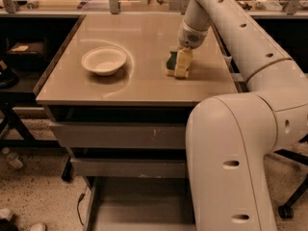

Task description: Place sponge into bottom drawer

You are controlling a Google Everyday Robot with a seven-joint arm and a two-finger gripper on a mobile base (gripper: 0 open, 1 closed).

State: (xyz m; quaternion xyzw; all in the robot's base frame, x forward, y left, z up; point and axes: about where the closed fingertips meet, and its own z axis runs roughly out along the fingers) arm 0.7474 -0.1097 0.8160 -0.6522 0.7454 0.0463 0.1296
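The gripper [183,63] sits down over the sponge [171,61] on the tabletop [144,83], covering most of it; I cannot tell whether it grips. The robot's arm [231,167] hides the right part of the pulled-out bottom drawer [139,203].

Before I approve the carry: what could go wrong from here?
1. The claw is down at the sponge on the table, but the hold isn't verifiable; the sponge may slip on lifting.
2. The bottom drawer lies open low beneath the table, partly hidden behind the arm's bulky link, so the drop could miss or clip the table edge.
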